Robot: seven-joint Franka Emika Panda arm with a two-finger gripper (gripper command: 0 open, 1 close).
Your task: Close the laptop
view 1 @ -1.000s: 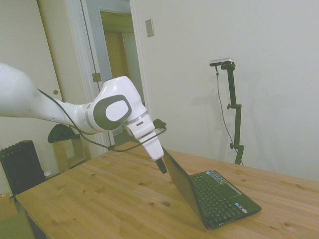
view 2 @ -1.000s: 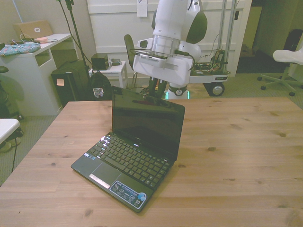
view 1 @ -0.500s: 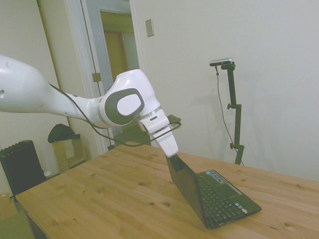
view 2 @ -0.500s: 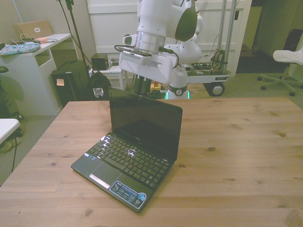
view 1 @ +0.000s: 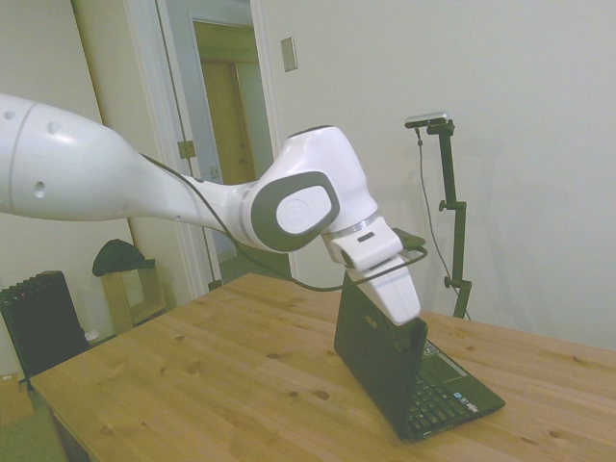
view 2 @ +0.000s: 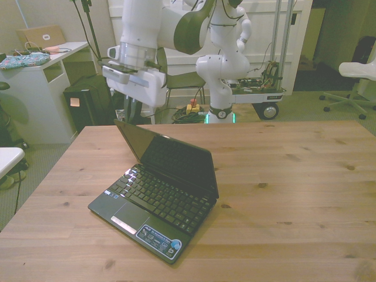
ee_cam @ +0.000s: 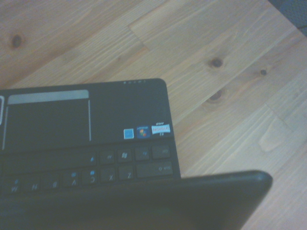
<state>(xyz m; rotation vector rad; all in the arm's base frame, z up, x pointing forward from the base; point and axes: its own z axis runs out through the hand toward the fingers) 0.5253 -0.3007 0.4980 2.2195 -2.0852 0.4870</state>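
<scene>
The small black laptop (view 2: 176,164) stands on the wooden table (view 2: 294,194) toward the front view's left, its screen dark. Its lid (view 1: 377,351) is half lowered and leans over the keyboard (view 2: 160,198). My gripper (view 2: 128,114) hangs just behind the lid's top corner on the front view's left, touching or nearly touching the rim. In the side view the gripper (view 1: 415,325) sits at the lid's upper edge, partly hiding it. The wrist view looks down past the lid's edge (ee_cam: 144,206) onto the palm rest and touchpad (ee_cam: 48,117).
Bare table stretches to the front view's right of the laptop. Off the table stand a white desk (view 2: 41,76), a black bag (view 2: 88,103) and a white office chair (view 2: 358,70). A wheeled base (view 2: 258,97) stands behind the table. A dark radiator (view 1: 38,322) shows in the side view.
The arm swept toward the front view's left and forward, pushing the lid from leaning back, through upright, to tilted over the keyboard. The laptop's base stayed put.
</scene>
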